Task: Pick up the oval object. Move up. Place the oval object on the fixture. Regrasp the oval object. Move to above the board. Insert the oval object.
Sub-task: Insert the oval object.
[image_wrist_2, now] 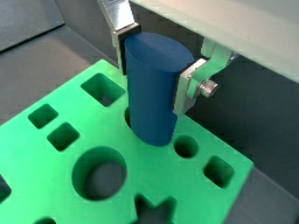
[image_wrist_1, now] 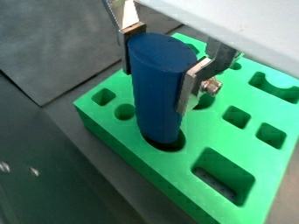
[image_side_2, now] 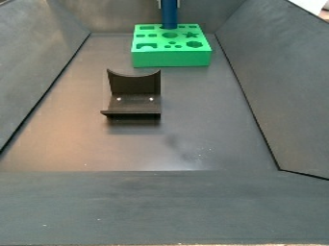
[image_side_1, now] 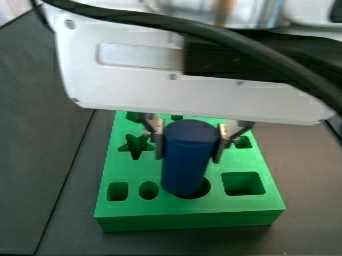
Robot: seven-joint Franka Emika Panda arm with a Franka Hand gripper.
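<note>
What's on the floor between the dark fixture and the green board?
Nothing: in a side view, bare dark floor separates the fixture from the board. The gripper holds the oval object over the board.

The oval object [image_side_2: 168,12] and the gripper [image_wrist_1: 162,59] above it are cut off in a side view.

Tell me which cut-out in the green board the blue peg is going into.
The round-ended hole near the board's front edge middle in a side view, between small rounded holes and a rectangular hole. The gripper holds the oval object upright with its lower end above that hole.

One pincer [image_wrist_1: 162,63], one oval object [image_wrist_1: 156,87], one board [image_side_2: 174,46], one fixture [image_side_2: 133,93]
</note>
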